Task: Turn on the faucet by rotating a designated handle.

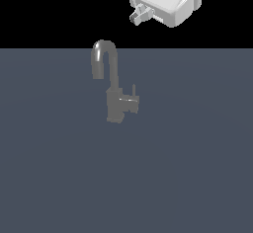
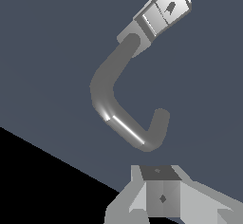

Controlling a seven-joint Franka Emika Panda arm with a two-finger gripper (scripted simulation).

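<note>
Grey faucet upright on dark floor, handle on its exterior-view right side w/ thin pin up, gripper high above, well apart, jaw gap can't tell.

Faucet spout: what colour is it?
Plain grey with a metallic sheen. The spout shows best in the wrist view, where a bright highlight runs along its curve.

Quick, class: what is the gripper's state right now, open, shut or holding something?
Gripper: holding nothing, high above the faucet and clear of the handle; whether open or shut cannot be told.
</note>
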